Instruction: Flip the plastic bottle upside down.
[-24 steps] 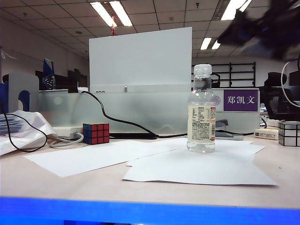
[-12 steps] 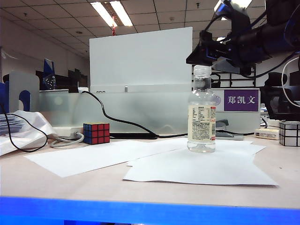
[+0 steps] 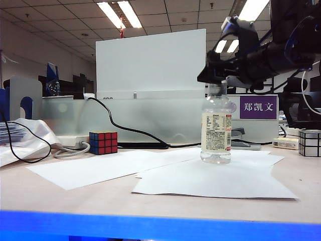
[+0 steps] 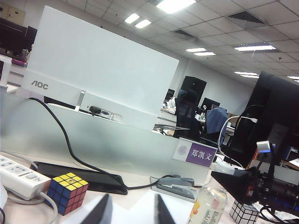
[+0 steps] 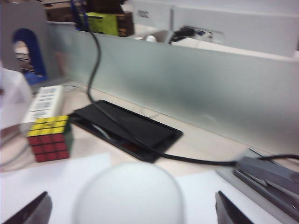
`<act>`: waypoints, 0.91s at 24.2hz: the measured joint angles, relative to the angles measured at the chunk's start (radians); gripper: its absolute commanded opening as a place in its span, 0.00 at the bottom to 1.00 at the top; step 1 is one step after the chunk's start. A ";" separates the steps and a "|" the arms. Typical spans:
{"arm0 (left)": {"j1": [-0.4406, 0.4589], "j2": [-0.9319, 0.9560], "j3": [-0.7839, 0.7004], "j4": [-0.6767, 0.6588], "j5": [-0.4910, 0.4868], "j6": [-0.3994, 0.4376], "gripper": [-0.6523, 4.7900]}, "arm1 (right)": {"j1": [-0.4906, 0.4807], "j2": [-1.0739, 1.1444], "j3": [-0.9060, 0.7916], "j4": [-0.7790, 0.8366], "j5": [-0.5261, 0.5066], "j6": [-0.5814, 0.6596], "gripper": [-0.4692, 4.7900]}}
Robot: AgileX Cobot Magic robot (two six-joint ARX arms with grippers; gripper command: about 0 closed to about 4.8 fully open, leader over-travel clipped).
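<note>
The plastic bottle (image 3: 216,131) stands upright on a white sheet (image 3: 220,183), clear with a cream label. My right gripper (image 3: 217,79) hangs at the bottle's top and covers most of the cap. In the right wrist view the blurred white cap (image 5: 128,189) lies between the two fingertips (image 5: 33,211), which stand far apart and clear of it, so the right gripper (image 5: 131,213) is open. My left gripper (image 4: 132,212) is open over the paper with nothing between its fingers, and the bottle (image 4: 209,205) stands off to its side. The left gripper is outside the exterior view.
A coloured Rubik's cube (image 3: 103,142) and a power strip (image 3: 70,141) sit left of the sheets. A stapler (image 3: 242,144) and a mirror cube (image 3: 309,143) lie at the right. A frosted partition (image 3: 150,118), a monitor back (image 3: 150,63) and a black cable (image 3: 125,128) close off the rear.
The right arm has swung down and leftward from the upper right corner onto the bottle's cap. The bottle and the left gripper have stayed still.
</note>
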 measured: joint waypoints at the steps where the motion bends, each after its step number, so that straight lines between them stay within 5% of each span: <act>1: 0.000 0.000 0.000 0.000 0.000 0.000 0.35 | 0.000 0.000 0.000 -0.003 0.014 -0.002 1.00; 4: 0.000 0.000 0.000 0.000 0.000 0.000 0.35 | 0.000 -0.001 0.002 0.000 0.060 -0.007 0.93; 9: 0.000 0.000 0.000 0.000 0.000 0.006 0.35 | 0.000 -0.001 0.002 -0.005 0.074 -0.011 0.43; 12: 0.000 0.000 0.000 0.000 0.000 0.021 0.35 | 0.001 -0.001 0.002 -0.016 0.072 -0.013 0.40; 15: 0.000 0.000 0.000 0.000 0.000 0.023 0.35 | 0.000 -0.003 0.005 -0.028 0.073 -0.012 0.06; 22: 0.000 0.000 0.000 0.029 0.000 0.025 0.35 | -0.003 -0.003 0.013 -0.034 0.047 0.081 0.09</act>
